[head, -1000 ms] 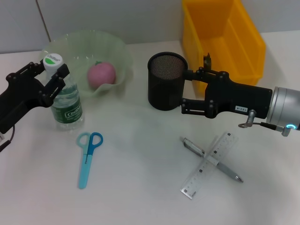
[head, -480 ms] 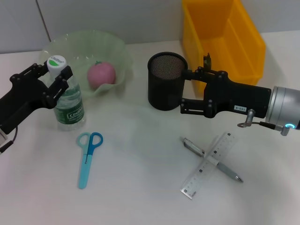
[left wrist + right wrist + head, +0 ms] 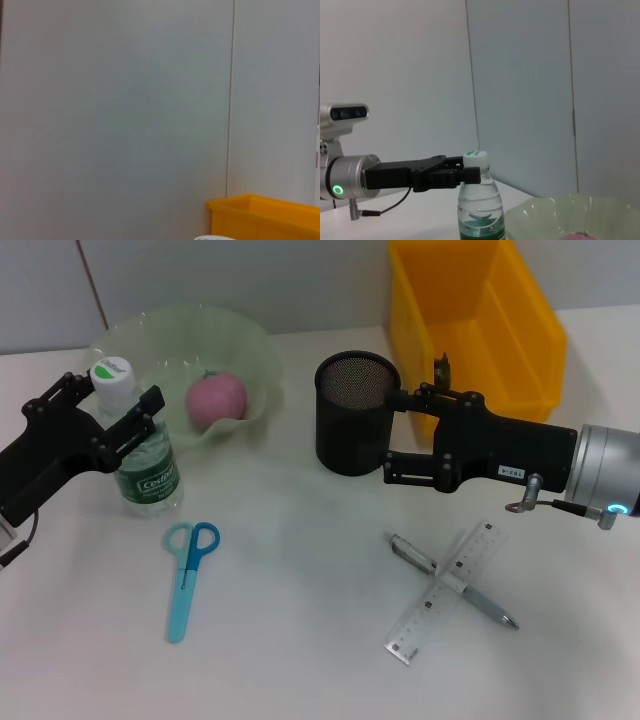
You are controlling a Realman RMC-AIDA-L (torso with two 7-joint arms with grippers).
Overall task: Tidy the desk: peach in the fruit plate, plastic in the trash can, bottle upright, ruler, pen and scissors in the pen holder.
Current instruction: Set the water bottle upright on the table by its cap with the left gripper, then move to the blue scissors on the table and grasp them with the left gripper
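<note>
The bottle (image 3: 140,445) stands upright at the nine o'clock side of the table (image 3: 300,640), just beside the fruit plate (image 3: 255,350), which holds the peach (image 3: 216,400). The left gripper (image 3: 112,410) is around the bottle's neck, its jaws spread wider than the cap, one finger (image 3: 140,415) apart from the neck; it looks released. The right wrist view shows what the head view hides: from the side, the bottle (image 3: 479,205) is straight and the left gripper (image 3: 465,175) sits level just under the white cap. The left wrist view shows only the wall, a corner of the yellow bin (image 3: 265,217) and the white cap's edge.

The right gripper (image 3: 392,430) is open at the black pen holder (image 3: 352,410) near the table's centre, at about one o'clock, beside the yellow bin (image 3: 470,320). The scissors (image 3: 187,575) lie at seven o'clock. The ruler (image 3: 447,590) and the pen (image 3: 452,580) lie crossed, touching, at five o'clock.
</note>
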